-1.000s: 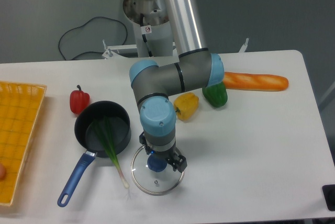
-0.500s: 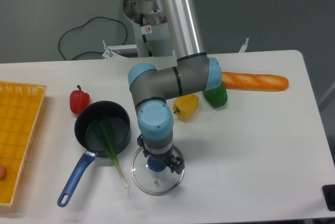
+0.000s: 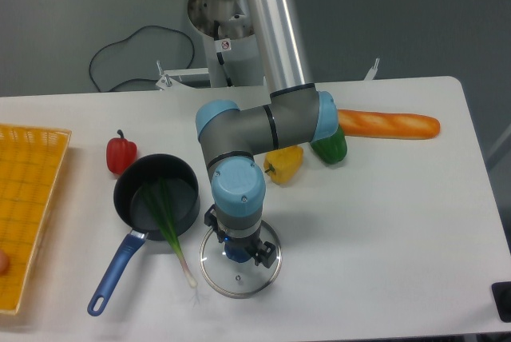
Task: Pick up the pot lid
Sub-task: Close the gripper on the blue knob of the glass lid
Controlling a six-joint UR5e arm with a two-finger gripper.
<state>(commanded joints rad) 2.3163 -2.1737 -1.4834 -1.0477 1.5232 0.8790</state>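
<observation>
Camera view: shows the clear, silver-rimmed pot lid [image 3: 219,278] flat on the white tabletop [image 3: 383,262], blue knob [image 3: 237,254] up, beneath the end effector [image 3: 239,238], with fingertips spread wide around the knob. Cannot tell whether touching it. Also shows, just beside the lid at picture left, a black pan [image 3: 132,186] with a blue handle [image 3: 118,272], holding a green leek [image 3: 168,218] with the pale root end hanging out past the rim.

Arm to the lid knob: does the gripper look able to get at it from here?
Probably yes. The open gripper is over the blue knob, and the leek lies off to the side of the lid. Remaining height is hard to judge from one view.
</observation>
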